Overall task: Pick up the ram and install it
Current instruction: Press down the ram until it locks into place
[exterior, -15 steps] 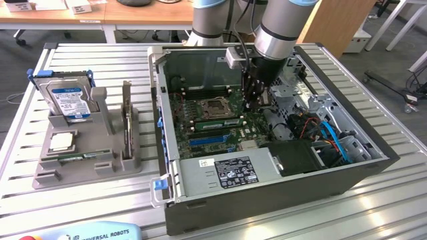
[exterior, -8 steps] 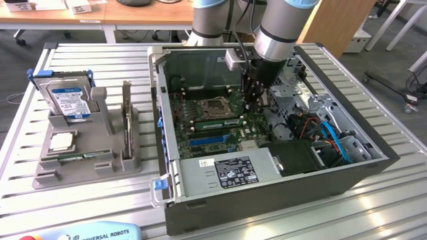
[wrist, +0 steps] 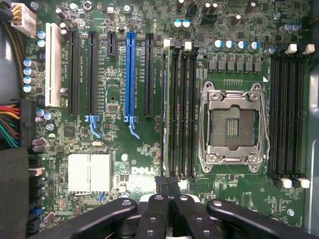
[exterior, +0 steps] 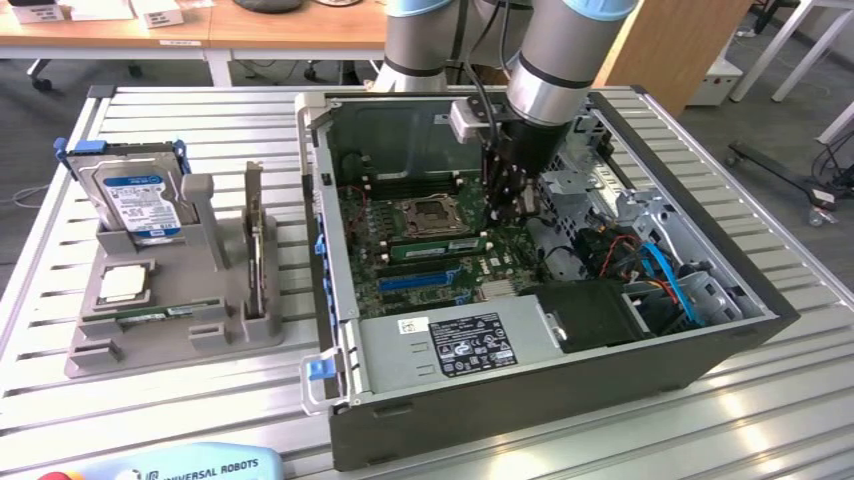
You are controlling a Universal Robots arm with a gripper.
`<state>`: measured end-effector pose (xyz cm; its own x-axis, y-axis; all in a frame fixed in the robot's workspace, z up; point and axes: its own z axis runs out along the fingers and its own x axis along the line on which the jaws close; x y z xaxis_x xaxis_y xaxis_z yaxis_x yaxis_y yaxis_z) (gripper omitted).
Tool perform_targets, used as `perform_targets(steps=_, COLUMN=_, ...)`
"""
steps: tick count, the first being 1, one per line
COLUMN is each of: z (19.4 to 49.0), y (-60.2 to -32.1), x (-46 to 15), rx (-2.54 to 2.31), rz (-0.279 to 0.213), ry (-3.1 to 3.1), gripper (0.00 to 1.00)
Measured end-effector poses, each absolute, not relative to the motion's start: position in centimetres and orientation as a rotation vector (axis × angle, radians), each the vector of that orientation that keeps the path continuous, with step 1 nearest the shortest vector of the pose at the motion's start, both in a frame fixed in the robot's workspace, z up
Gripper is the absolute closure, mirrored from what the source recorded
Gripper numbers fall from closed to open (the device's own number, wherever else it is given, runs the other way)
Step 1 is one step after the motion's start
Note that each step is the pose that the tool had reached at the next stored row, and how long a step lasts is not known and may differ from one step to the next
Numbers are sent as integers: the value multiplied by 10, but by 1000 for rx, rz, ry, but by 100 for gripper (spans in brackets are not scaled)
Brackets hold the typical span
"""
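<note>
closed pincer (wrist: 168, 185) under near-vertical arm (exterior: 550, 70)

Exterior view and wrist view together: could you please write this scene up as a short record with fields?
gripper: fingers shut, inside the case, low over the motherboard
nearest to: one end of the memory slots, beside the socket
ram: lying in the fixture, on the exterior view's left of the case, apart from the gripper
also in fixture: hard drive, processor, upright card
held: nothing
</note>
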<state>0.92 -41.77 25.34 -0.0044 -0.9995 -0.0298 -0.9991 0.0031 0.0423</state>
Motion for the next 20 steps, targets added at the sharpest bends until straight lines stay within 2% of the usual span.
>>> perform_targets(steps=20, z=248, y=-413, x=9, rx=2211, rz=-80, ry=-2218, gripper=90)
